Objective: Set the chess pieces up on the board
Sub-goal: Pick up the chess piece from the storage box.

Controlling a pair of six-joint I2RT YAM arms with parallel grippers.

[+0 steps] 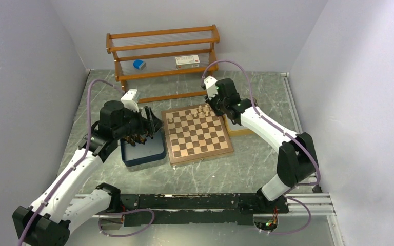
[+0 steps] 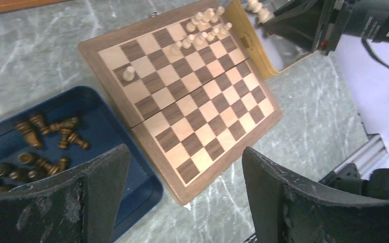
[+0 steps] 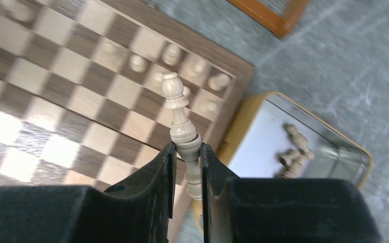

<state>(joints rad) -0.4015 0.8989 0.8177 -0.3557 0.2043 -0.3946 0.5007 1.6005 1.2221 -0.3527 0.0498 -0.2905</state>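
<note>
Cream piece (image 3: 176, 101) pinched in right tool (image 3: 186, 153), long axis along fingers, head outward.

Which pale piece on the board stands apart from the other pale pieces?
The small cream piece near the board's far left corner: it stands alone, while the other cream pieces crowd the far right corner.

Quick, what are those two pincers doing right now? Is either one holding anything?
Left pincer: open, holding nothing.
Right pincer: closed on a cream chess piece.
</note>
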